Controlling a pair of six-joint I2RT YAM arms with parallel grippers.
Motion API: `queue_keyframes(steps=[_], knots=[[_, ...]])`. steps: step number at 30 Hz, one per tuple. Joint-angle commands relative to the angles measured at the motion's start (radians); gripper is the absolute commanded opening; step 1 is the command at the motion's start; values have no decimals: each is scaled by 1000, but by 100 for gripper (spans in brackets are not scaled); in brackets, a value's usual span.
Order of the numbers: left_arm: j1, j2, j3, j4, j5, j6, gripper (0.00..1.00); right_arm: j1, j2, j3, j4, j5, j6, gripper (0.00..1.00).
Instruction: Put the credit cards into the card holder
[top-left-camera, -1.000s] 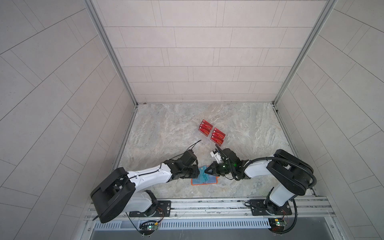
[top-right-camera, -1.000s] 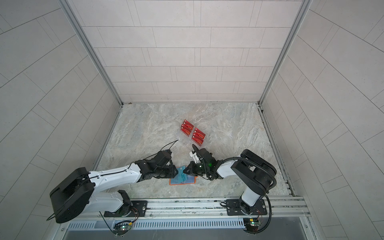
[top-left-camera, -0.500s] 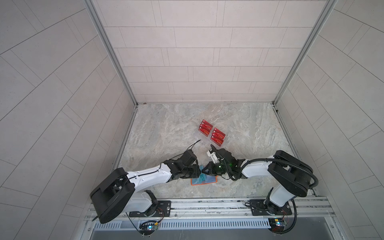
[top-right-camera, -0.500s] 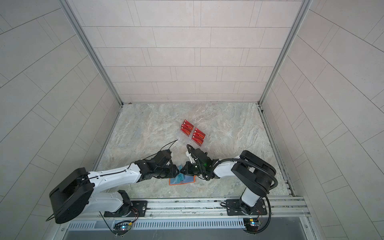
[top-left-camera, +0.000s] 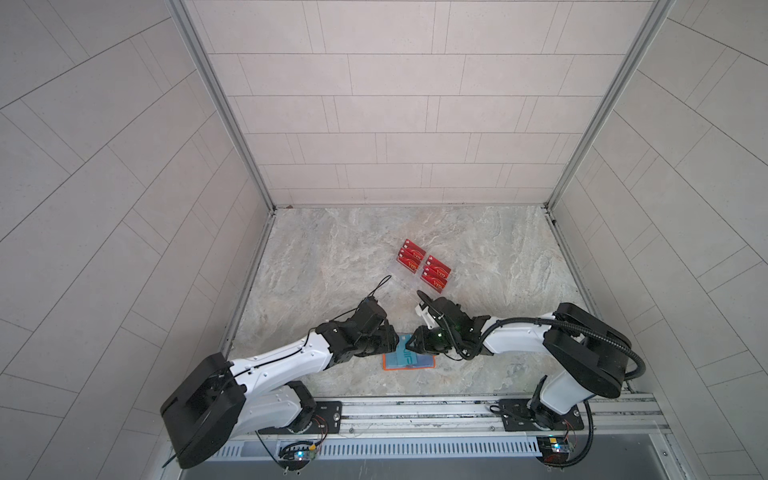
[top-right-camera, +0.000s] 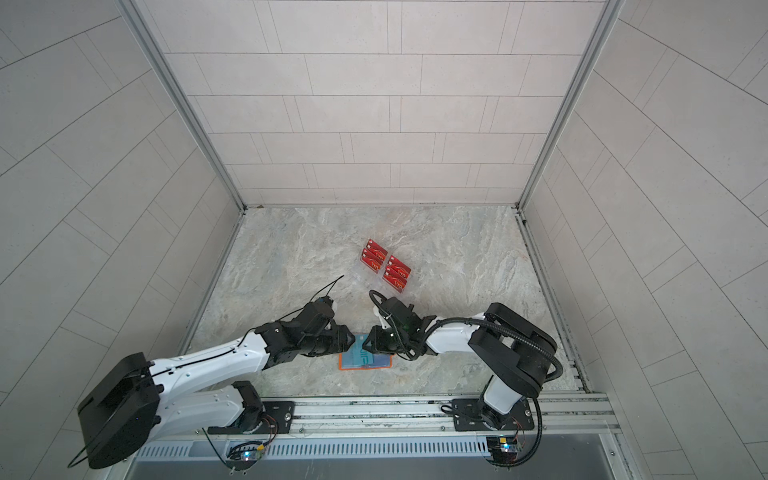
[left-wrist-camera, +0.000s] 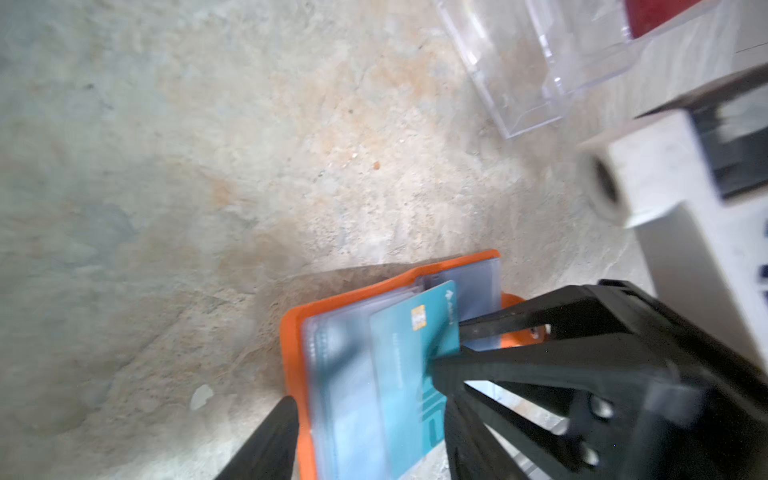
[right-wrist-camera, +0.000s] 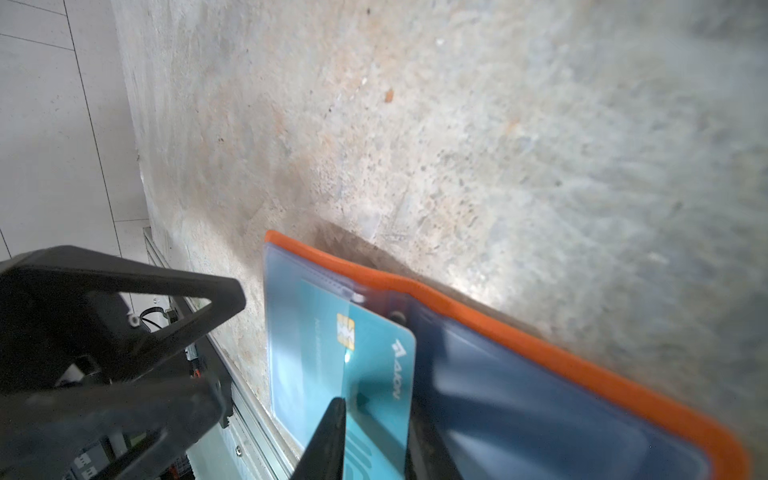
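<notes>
Card holder: the orange card holder (top-left-camera: 387, 366) lies open on the table (top-left-camera: 332, 266), near the front edge and about midway left to right, with its clear sleeves facing up.
Teal card: one teal card (left-wrist-camera: 405, 374) sits partly inside a sleeve, its right end sticking out.
Right end effector: the right end effector (top-left-camera: 411, 341) is at the holder's right half. Its jaws stand a narrow gap apart, and the card's free edge lies at the fingertips (left-wrist-camera: 436, 363).
Left end effector: the left end effector (top-right-camera: 350, 338) is at the holder's left edge, just beside it. Its jaws are wide and hold nothing.
Red cards: the red cards (top-left-camera: 435, 272) stand in a clear rack (left-wrist-camera: 532, 62), farther back and slightly right, well apart from the holder.
Count: one card holder, one teal card, four red cards in two columns of two, one rack, two end effectors.
Writing: the red cards read "VIP" in gold. The teal card carries a gold chip (right-wrist-camera: 345, 330) and large pale "VIP" lettering, seen in both top views. A small white logo word on it is too blurred to read.
</notes>
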Motion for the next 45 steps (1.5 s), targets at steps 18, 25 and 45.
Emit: queue_keyframes(steps=[18, 25, 45], knots=[[12, -10, -101, 118, -25, -52, 61, 38, -36, 84, -215, 28, -41, 50], [12, 10, -104, 154, 0, -53, 61, 63, -31, 114, -246, 45, -56, 49], [11, 31, -161, 274, 43, -124, 60, 149, 81, 301, -430, 129, -151, 47]])
